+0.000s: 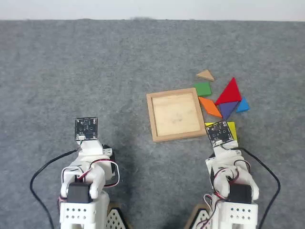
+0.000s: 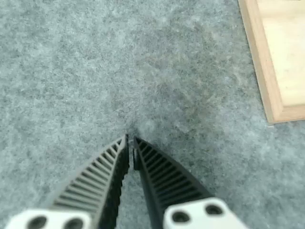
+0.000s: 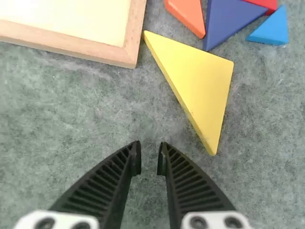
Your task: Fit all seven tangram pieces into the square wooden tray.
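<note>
The tray is placed a little right of the middle of the grey worktop, and no piece is laid in it. All seven pieces are found on the worktop between the tray and the right edge. The tan triangle is set farthest toward the far edge, with the green square just before it. The red triangle, orange piece, purple triangle and blue triangle are grouped close together. The yellow triangle is laid beside the tray's near right corner.

The left gripper is held low over bare worktop near the tray's near left corner. It is closed almost fully and nothing is held. The right gripper is kept just before the yellow triangle, with only a narrow gap between the jaws and nothing in it.
</note>
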You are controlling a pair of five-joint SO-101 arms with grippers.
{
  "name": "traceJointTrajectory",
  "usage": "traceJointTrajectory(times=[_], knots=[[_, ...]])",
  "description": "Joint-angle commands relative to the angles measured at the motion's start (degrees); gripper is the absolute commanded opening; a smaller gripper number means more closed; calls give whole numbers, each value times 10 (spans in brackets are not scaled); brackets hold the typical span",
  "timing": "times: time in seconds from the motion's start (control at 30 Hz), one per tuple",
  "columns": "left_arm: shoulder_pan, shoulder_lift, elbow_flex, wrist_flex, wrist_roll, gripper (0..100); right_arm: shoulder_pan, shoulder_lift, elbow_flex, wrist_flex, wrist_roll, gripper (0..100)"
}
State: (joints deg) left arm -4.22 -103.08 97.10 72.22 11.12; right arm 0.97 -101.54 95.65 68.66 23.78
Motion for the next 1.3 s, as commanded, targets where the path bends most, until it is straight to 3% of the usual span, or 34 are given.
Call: traceJointTrajectory(times=[0.0, 0.67, 0.9, 1.13, 1.27], knots=[[-4, -11, -7, 1, -6, 14, -1, -11, 9, 7, 10, 73], [-4, -11, -7, 1, -6, 14, 0, -11, 3, -35, 13, 76], [-4, -11, -7, 1, -6, 14, 0, -11, -109, -87, 136, 73], [-4, -11, -7, 1, -6, 14, 0, 14, -210, -87, 62, 76], [-4, -11, -7, 1, -6, 14, 0, 132, -262, -94, 62, 76]])
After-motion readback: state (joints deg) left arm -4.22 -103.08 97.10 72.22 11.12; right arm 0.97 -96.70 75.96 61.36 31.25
